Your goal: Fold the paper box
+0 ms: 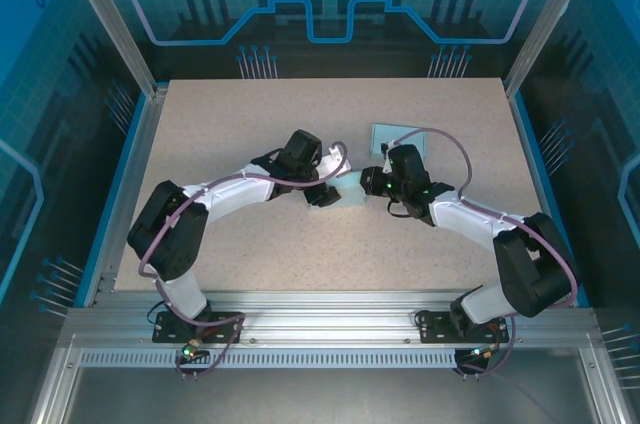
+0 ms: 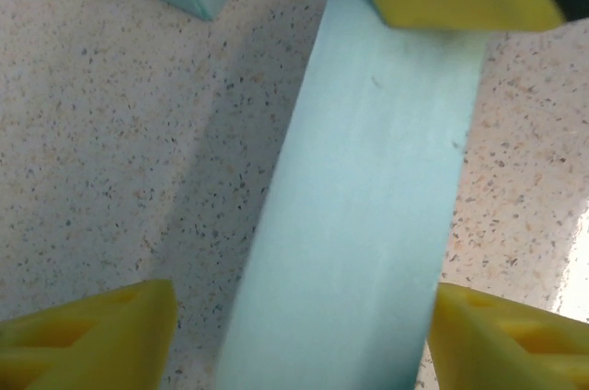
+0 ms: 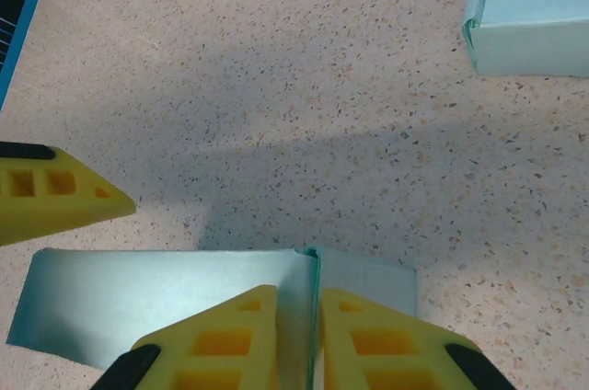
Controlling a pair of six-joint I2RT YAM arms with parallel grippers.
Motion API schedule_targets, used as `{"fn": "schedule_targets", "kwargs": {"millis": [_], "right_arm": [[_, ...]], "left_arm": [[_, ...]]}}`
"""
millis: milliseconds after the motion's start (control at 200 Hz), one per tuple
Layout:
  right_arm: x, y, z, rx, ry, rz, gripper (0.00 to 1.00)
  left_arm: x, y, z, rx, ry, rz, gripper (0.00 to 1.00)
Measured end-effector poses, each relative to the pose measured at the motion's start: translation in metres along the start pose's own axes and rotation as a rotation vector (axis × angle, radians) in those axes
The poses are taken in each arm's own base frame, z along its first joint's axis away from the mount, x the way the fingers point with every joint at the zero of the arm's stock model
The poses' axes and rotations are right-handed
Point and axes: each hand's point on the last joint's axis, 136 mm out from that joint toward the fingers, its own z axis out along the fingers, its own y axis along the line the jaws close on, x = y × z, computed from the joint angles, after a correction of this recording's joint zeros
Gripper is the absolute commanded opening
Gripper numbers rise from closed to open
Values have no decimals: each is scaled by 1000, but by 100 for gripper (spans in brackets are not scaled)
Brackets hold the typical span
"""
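Right wrist view: the right claw (image 3: 299, 298) is all but closed, pinching a thin upright wall of the box (image 3: 156, 303), evidently to steady it at the fold. Left wrist view: the left claw (image 2: 304, 307) stands wide, its fingers (image 2: 92, 339) straddling a long panel. One finger is clear of the panel and nothing is gripped; it is probably lined up to press the sides. From above, the box sits mid-table (image 1: 250, 124) between both claws. Beyond lies a second box (image 1: 398, 134), set apart.
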Motion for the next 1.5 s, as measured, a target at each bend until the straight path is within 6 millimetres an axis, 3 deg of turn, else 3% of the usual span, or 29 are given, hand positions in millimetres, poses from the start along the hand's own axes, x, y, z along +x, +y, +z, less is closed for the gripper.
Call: {"fn": "schedule_targets", "kwargs": {"millis": [180, 375, 455, 590, 660, 745, 926, 1241, 1501], "right_arm": [[-3, -1, 0, 11, -10, -3, 17], [-4, -2, -2, 23, -11, -4, 18], [-3, -2, -6, 28, -4, -3, 18], [5, -8, -17, 60, 30, 0, 27], [12, -13, -26, 83, 54, -5, 38], [11, -14, -40, 101, 48, -13, 66], [0, -17, -81, 152, -19, -36, 100], [-10, -33, -141, 254, -132, -74, 100], [-7, -54, -167, 364, -168, -79, 100]], "left_arm": [[3, -2, 1, 4, 21, 44, 35], [2, -4, 1, 1, 22, 84, 33], [1, -3, 0, -10, 21, 92, 26], [7, 10, -4, -104, 29, 114, 26], [12, 18, -9, -162, 35, 127, 25], [15, 27, -16, -237, 27, 150, 25], [13, 45, -26, -370, -1, 216, 26], [-3, 85, -33, -559, -108, 270, 27], [12, 102, -2, -610, -88, 326, 28]]}}
